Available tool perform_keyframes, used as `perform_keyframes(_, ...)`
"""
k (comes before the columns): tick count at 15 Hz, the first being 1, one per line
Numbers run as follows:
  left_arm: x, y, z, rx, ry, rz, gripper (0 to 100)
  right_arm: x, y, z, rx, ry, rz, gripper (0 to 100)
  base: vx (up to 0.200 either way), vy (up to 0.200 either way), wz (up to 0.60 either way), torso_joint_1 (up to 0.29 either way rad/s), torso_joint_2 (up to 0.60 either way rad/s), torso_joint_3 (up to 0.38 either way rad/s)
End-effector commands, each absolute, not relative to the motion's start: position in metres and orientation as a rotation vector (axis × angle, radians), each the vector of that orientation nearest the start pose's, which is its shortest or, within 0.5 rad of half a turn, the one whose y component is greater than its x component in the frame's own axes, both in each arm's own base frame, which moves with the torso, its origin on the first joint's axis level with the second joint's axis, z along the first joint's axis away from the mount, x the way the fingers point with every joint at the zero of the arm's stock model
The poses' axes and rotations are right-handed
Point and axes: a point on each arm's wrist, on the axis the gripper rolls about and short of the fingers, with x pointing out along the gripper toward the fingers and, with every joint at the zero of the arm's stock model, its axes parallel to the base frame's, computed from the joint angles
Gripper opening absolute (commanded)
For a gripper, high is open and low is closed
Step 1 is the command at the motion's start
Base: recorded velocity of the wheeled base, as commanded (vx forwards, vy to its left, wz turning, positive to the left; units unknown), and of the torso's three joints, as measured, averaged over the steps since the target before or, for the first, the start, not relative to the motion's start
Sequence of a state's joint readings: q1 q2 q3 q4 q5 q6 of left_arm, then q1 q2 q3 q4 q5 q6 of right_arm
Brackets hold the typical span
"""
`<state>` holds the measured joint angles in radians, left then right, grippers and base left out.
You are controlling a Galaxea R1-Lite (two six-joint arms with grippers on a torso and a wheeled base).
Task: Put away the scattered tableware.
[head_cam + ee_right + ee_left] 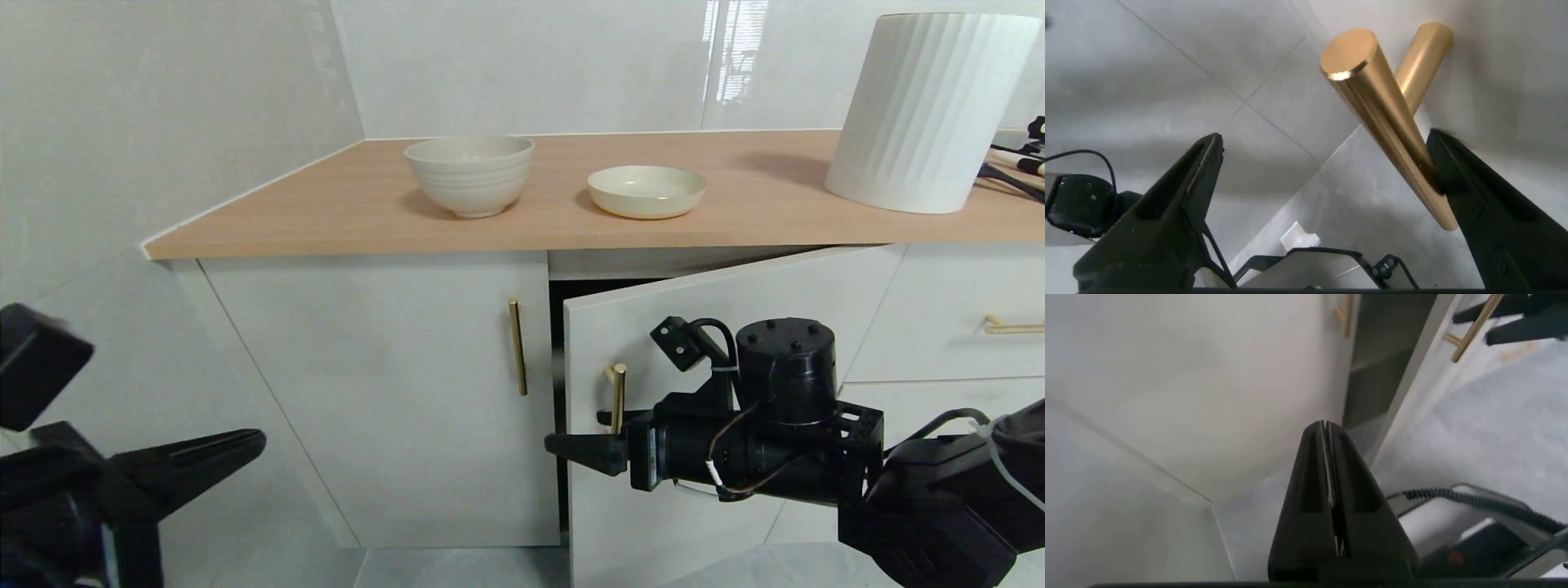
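Left jaws hung low, pressed shut on nothing. Right jaws stood wide apart astride the upright handle (619, 394) of the ajar door (653, 327), not clamped. Beyond and above, on the surface (326, 214), sat one bowl (469, 173) and one plate (647, 191), nearer the right arm.

Bright, even light is spread over the scene. Soft shadows are cast on the countertop (326, 212) to the left of the bowl (469, 173), the plate (647, 191) and the white ribbed container (922, 106), so light is received from the right. Window glare is reflected in the wall tiles (735, 57) behind and right of the bowl. The cabinet opening (556, 327) below the plate is left dark.
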<state>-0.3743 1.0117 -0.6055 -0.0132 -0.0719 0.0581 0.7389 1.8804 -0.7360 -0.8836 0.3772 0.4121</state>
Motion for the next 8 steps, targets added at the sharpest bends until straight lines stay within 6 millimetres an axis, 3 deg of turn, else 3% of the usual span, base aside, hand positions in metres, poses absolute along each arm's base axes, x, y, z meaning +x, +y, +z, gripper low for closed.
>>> perform_keyframes(1, 0.147, -0.069, 0.205, 0.138, 0.464, -0.490, 0, 0.237, 0.228, 0.135, 0.318, 0.482, 1.041, 100, 0.000, 0.000, 0.00, 0.000, 0.00, 0.000)
perform_keyframes(8, 0.201, -0.116, 0.165, 0.132, 0.537, -0.569, 0, 0.228, 0.226, 0.130, 0.277, 0.491, 1.059, 100, 0.000, 0.000, 0.00, 0.000, 0.00, 0.000)
